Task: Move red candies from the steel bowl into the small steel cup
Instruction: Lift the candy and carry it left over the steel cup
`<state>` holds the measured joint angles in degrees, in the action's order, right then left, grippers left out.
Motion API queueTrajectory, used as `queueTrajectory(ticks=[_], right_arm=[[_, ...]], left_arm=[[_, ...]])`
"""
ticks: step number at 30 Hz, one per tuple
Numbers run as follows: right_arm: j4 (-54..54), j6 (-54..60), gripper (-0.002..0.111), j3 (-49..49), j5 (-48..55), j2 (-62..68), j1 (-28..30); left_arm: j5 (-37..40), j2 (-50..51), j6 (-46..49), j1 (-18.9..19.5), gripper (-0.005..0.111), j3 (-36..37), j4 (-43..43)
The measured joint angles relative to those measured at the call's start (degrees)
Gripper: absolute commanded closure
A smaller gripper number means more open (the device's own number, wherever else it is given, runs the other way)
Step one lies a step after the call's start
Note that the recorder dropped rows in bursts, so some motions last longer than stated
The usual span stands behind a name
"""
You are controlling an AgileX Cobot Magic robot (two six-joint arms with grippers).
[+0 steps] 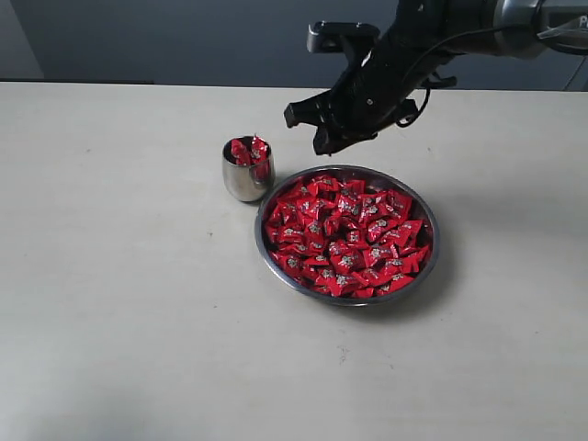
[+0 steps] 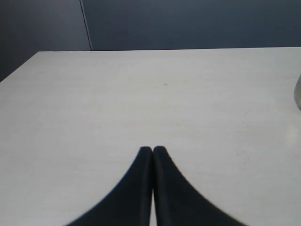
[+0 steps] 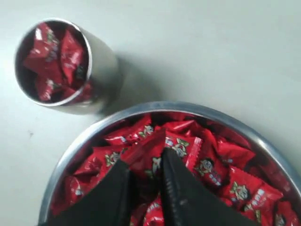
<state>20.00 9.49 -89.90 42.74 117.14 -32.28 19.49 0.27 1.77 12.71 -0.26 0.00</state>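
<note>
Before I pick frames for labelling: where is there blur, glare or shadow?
Exterior view: sharp, bowl throws a soft shadow rightward. Left wrist view: left claw out of focus, table crisp. Right wrist view: right claw a dark blur; candies and cup slightly soft.

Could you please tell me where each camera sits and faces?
Exterior: above the pale table, looking down at the wide shiny steel bowl of red wrapped candies and the small polished steel cup; right gripper and arm show.
Left wrist: low, facing across the table; shut left gripper shows.
Right wrist: overhead, facing down on cup and bowl; right gripper apparently pinches one candy.
Shared: exterior and right wrist both show bowl and cup.
</note>
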Motion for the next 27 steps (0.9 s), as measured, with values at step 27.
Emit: queueTrajectory(ticks=[27], right_arm=[[1.5,1.0,0.109,-23.5,2.6,15.2,-8.4]], left_arm=[[0.0,0.0,0.0,0.0,0.106,0.0,0.0]])
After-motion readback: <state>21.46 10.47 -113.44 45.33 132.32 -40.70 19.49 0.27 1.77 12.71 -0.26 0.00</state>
